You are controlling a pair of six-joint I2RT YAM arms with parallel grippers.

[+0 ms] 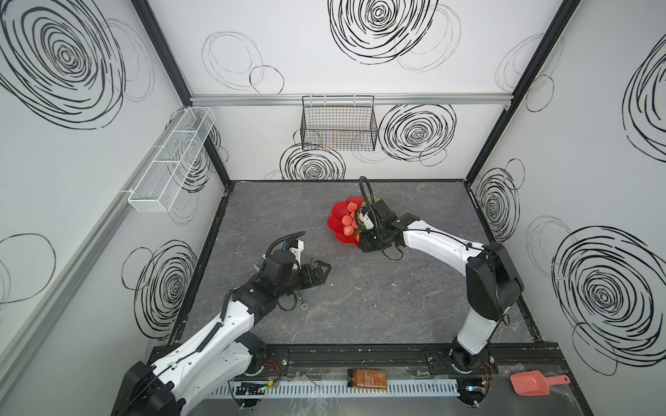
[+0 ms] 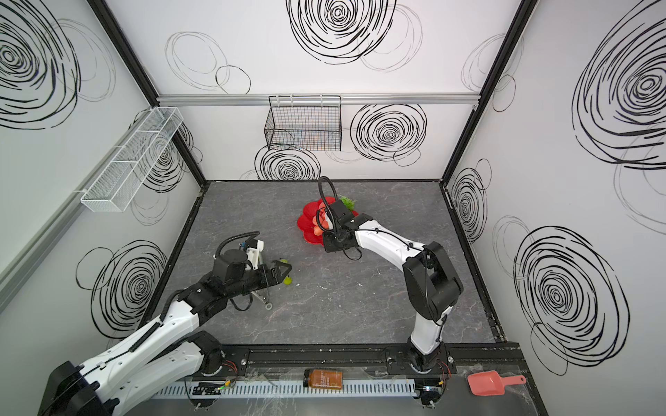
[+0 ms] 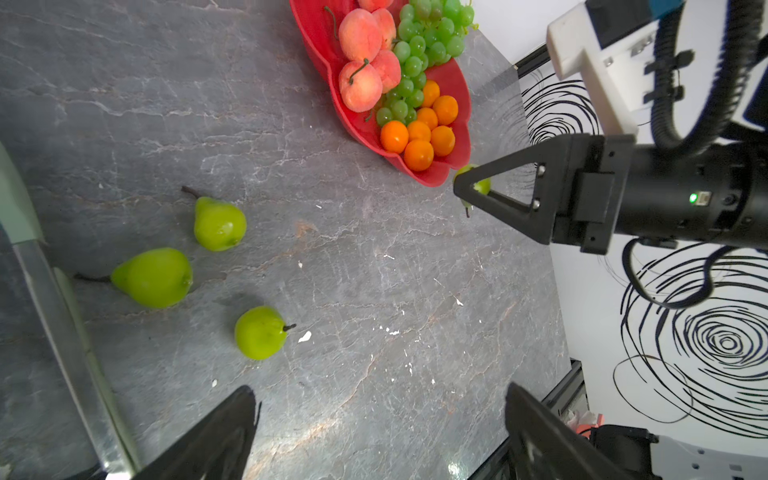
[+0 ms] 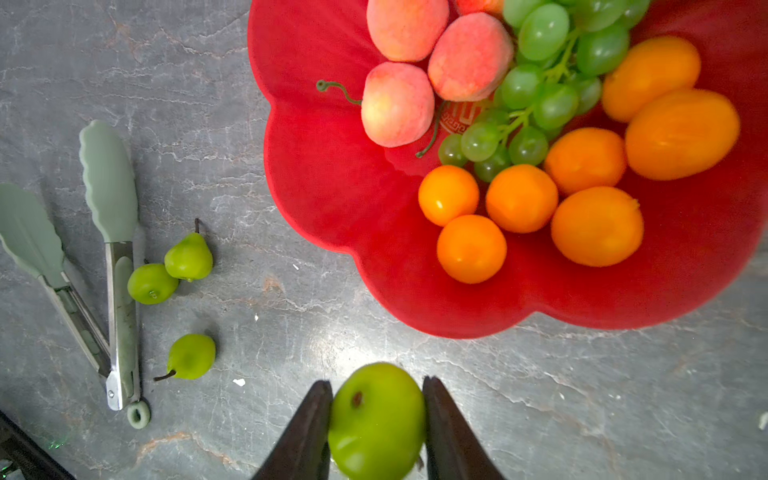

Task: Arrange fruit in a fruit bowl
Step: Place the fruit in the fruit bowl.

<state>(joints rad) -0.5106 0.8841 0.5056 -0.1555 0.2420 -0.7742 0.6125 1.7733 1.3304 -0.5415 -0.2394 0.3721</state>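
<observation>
Right gripper (image 4: 377, 384): fingers partly closed, clamping a green pear (image 4: 376, 419) just outside the rim of the bowl (image 4: 328, 187), over the table (image 1: 378, 306). Left gripper (image 3: 378, 405): fingers wide apart, holding nothing. Bowl: red, scalloped, at the table's far middle; contains peaches (image 4: 397, 104), grapes (image 4: 536, 99), tangerines (image 4: 521, 198). Loose on table: three small green fruits (image 4: 189, 258), two of them close together, beside tongs (image 4: 121, 291), near the left gripper, well apart from the bowl.

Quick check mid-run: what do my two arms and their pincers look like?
Both arms, left arm and right arm, have white shells with black joints. A ribbed black cable loops to a white camera mount at each wrist. The left pincer and right pincer are black; the fingers are hollow triangles.
</observation>
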